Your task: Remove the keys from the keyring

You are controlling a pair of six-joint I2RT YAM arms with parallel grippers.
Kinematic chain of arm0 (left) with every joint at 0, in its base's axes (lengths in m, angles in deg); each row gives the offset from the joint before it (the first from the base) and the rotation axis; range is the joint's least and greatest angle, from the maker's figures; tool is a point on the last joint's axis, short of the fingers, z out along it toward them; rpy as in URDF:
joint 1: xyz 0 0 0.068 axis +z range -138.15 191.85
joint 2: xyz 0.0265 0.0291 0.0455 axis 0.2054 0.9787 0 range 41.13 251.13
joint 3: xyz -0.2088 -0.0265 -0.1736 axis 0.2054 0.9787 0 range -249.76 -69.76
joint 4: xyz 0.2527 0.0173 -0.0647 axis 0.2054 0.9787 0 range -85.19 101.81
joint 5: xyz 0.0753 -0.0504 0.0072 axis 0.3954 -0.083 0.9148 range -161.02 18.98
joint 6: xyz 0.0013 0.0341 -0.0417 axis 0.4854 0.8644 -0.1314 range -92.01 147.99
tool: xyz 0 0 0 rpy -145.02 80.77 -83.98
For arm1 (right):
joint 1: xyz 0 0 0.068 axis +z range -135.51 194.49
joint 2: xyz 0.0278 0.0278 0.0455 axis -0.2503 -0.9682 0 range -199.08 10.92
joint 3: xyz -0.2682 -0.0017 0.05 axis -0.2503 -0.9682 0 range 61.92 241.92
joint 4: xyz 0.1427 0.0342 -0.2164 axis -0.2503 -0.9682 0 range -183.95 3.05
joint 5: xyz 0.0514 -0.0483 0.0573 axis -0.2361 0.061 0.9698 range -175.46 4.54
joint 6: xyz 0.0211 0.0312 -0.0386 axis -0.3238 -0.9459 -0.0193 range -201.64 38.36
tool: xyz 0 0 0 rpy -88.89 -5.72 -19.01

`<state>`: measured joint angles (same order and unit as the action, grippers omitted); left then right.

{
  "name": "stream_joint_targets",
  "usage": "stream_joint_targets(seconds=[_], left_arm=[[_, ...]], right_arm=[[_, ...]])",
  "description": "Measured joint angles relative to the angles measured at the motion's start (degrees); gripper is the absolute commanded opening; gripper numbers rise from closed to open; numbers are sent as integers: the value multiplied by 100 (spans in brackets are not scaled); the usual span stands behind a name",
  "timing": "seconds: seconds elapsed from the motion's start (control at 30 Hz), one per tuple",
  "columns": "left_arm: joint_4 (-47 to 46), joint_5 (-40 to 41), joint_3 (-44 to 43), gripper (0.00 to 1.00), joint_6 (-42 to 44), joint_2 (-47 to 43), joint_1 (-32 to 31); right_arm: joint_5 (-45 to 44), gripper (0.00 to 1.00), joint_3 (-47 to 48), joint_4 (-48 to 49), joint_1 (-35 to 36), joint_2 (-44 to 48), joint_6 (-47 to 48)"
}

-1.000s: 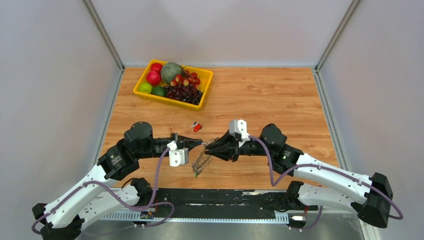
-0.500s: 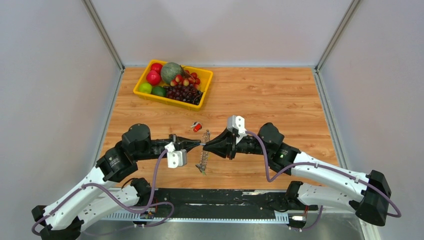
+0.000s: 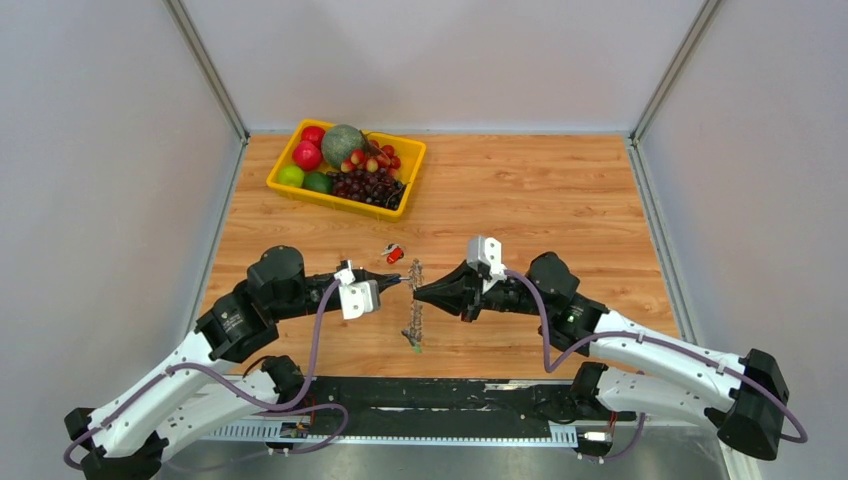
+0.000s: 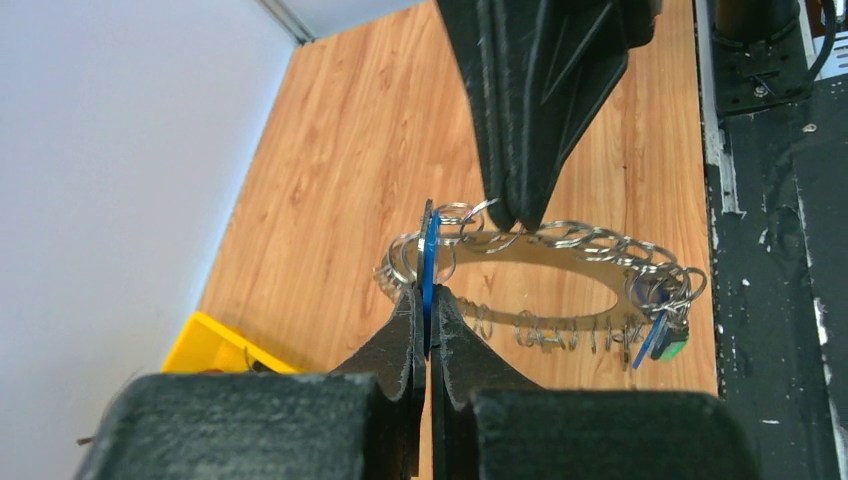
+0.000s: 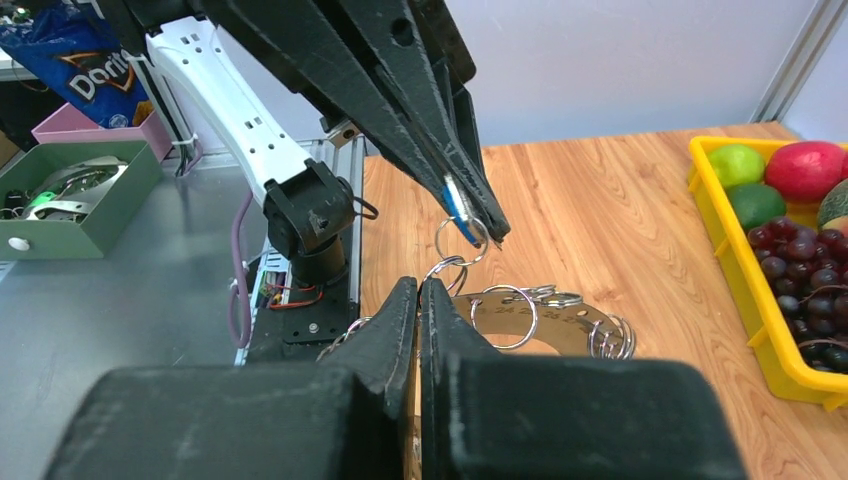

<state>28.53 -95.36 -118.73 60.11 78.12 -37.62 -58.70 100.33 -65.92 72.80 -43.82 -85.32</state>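
Note:
The keyring is a flat silvery ring plate strung with small split rings. It hangs on edge between my two grippers, above the table. My left gripper is shut on a blue-headed key that sits on the keyring. My right gripper meets it from the right and is shut on a small split ring at the keyring's top. Blue and green keys dangle at the ring's low end. A red key lies loose on the table behind.
A yellow fruit tray with apples, limes, a melon and grapes stands at the back left. The black base rail runs along the near edge. Grey walls close in both sides.
My right gripper has shut on the small split ring. Both grippers and the keyring have stayed in about the same place, and the keyring now hangs straighter.

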Motion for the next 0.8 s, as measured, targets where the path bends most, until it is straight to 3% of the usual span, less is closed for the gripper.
stream_joint_targets(seconds=[0.33, 0.8], left_arm=[[-90, 177, 2, 0, -905, 155, -2], [-337, -369, 273, 0, -1484, 308, -2]], right_arm=[[13, 0, -369, 479, 0, 428, 151], [-76, 0, -428, 717, 0, 494, 258]])
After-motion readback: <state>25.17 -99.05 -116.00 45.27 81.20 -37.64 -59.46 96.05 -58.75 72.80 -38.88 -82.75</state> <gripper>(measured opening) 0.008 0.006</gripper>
